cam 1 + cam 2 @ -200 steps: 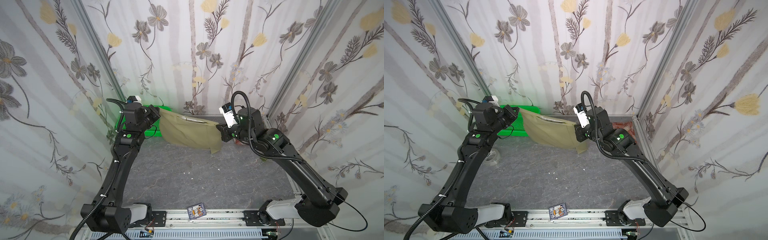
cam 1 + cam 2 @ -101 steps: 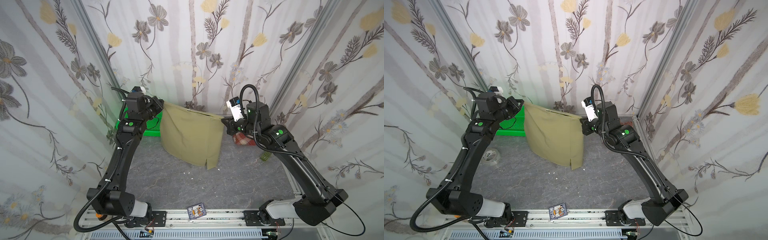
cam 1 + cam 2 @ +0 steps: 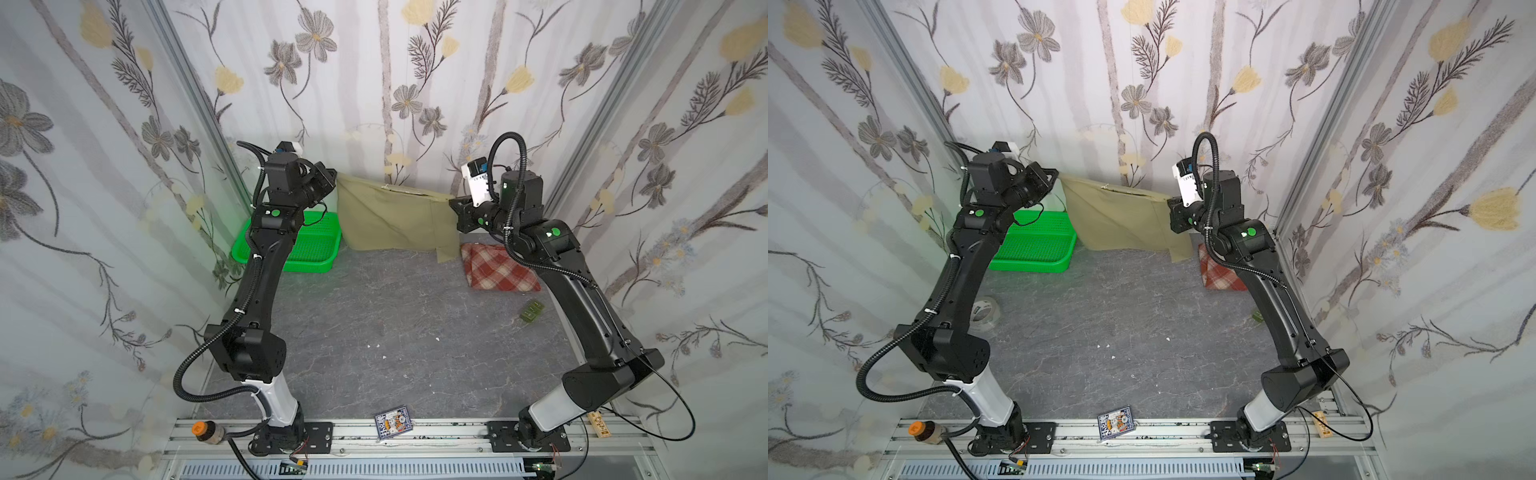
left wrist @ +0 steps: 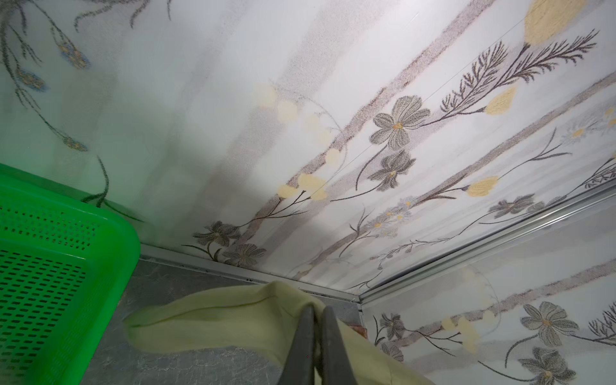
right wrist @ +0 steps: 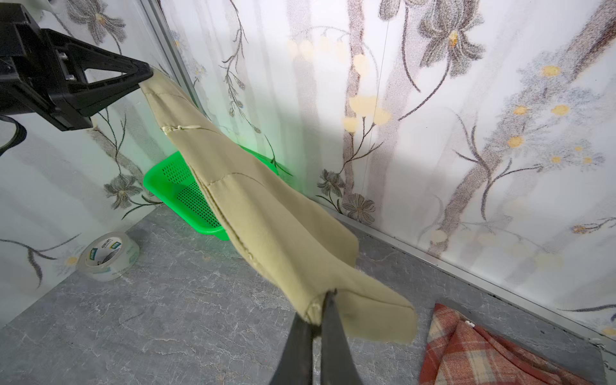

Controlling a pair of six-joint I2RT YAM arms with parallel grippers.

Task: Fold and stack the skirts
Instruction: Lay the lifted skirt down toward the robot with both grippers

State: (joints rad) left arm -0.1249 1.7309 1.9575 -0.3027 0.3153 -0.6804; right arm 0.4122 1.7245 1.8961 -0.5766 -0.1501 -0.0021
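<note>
Fabric of the khaki skirt (image 3: 395, 220) is judged light, limp and smooth; take hold at the seamed top corners. It hangs spread near the rear wall (image 3: 365, 83), hem hanging clear of the surface (image 3: 374, 316). Left hand (image 4: 315, 320) and right hand (image 5: 320, 300) each pinch one corner, fully closed.

The khaki skirt (image 3: 395, 220) stretches between left claw (image 3: 334, 176) and right claw (image 3: 452, 205), closing that gap. A basket (image 3: 316, 245) lies below the left one, a plaid skirt (image 3: 498, 270) below the right. The floor (image 3: 374, 324) in front of both is open.
</note>
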